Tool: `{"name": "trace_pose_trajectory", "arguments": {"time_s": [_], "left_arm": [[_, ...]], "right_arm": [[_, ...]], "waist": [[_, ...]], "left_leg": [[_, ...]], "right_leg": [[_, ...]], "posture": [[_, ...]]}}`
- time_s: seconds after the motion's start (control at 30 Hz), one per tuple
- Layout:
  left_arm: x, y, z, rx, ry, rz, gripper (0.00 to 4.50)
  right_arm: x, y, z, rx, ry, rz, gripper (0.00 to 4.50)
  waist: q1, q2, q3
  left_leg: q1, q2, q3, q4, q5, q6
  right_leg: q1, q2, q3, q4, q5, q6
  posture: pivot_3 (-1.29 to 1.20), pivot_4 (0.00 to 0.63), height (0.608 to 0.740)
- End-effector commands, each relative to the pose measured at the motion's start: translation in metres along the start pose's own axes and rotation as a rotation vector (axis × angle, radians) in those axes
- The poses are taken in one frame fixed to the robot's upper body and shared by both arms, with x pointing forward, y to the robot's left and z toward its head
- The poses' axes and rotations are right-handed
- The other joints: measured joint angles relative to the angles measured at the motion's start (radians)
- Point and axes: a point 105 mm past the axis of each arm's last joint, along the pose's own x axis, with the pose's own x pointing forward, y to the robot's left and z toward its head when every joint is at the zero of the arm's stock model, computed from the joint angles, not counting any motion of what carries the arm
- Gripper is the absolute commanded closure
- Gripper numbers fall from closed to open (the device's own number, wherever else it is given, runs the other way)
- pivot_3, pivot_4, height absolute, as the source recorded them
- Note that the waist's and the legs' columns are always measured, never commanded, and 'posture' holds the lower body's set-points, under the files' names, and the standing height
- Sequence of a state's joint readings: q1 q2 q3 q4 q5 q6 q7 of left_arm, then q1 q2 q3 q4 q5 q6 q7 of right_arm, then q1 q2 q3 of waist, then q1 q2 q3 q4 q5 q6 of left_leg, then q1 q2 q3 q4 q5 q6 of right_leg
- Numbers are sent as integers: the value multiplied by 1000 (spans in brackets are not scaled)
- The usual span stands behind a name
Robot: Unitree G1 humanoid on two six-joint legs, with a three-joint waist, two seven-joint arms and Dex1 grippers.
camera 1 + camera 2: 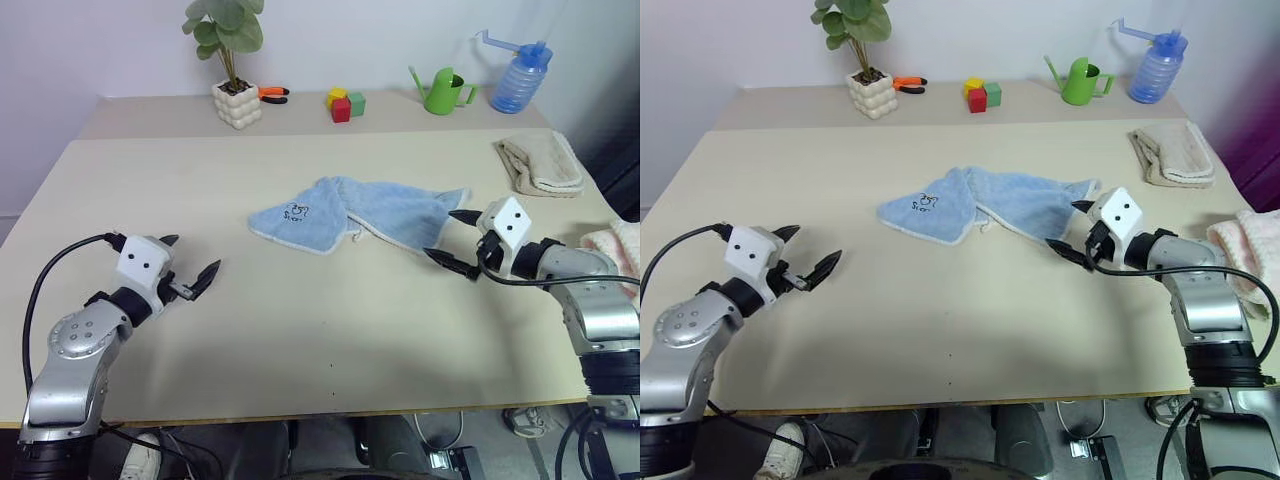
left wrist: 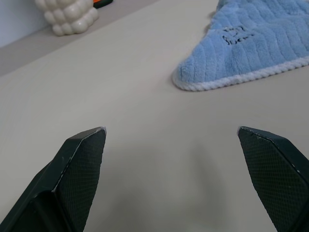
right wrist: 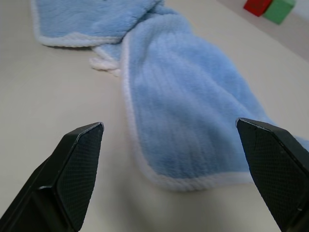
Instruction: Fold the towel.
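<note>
While both claws gape, right claw (image 1: pixel 450 239) nears the towel (image 1: pixel 350 212) edge; left claw (image 1: pixel 190 262) over bare table (image 1: pixel 300 330).

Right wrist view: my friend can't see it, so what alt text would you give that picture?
A crumpled light blue towel with whitish edging lies on a beige table, just ahead of the right gripper, whose two black fingers stand wide open and empty. Red and green blocks sit far behind.
</note>
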State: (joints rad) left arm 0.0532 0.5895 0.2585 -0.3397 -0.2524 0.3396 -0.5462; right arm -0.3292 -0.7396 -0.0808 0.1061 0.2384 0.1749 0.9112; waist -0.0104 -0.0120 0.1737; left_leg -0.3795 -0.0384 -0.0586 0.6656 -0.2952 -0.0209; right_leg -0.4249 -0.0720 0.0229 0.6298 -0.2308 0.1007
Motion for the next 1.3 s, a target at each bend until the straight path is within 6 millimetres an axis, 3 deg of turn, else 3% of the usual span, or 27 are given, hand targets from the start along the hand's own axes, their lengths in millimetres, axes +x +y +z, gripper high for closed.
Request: {"name": "trace_pose_trajectory", "arguments": {"time_s": [0.03, 0.37, 0.57, 0.73, 0.97, 1.3], "left_arm": [[-5, 2, 11, 17, -37, 23, 40], [-3, -9, 12, 11, -32, -11, 40], [11, -57, 29, 41, -67, -207, 40], [37, -103, 36, 116, -64, -348, 40], [72, -139, 42, 217, -51, -377, 40], [102, -148, 27, 241, 15, -333, 40]], "right_arm": [[1, -2, 12, -35, -37, 5, 0], [4, 1, 12, -34, -42, 14, 0], [5, 15, 10, -6, -36, 37, 0], [6, 26, 12, 40, -49, 59, 0], [19, 36, 18, 26, -86, 10, 0], [16, 48, 26, 58, -114, -27, 0]], "waist": [[-1, 0, 0], [0, 0, 0], [2, 0, 0], [2, 0, 0], [0, 0, 0], [5, 0, 0]], "left_leg": [[0, 0, 0, 0, 0, 0], [0, 0, 0, 0, 0, 0], [0, 0, 0, 0, 0, 0], [0, 0, 0, 0, 0, 0], [0, 0, 0, 0, 0, 0], [0, -1, 0, 1, 0, 0]], "right_leg": [[0, 0, 0, 0, 0, 0], [0, 0, 0, 0, 0, 0], [0, 0, 0, 0, 0, 0], [0, 0, 0, 0, 0, 0], [0, 1, 0, 0, 0, 0], [1, 1, 0, 1, 0, 0]], "posture": [[0, 150, 730], [0, 150, 730], [0, 150, 730], [0, 150, 730], [0, 150, 730], [0, 150, 730]]}}
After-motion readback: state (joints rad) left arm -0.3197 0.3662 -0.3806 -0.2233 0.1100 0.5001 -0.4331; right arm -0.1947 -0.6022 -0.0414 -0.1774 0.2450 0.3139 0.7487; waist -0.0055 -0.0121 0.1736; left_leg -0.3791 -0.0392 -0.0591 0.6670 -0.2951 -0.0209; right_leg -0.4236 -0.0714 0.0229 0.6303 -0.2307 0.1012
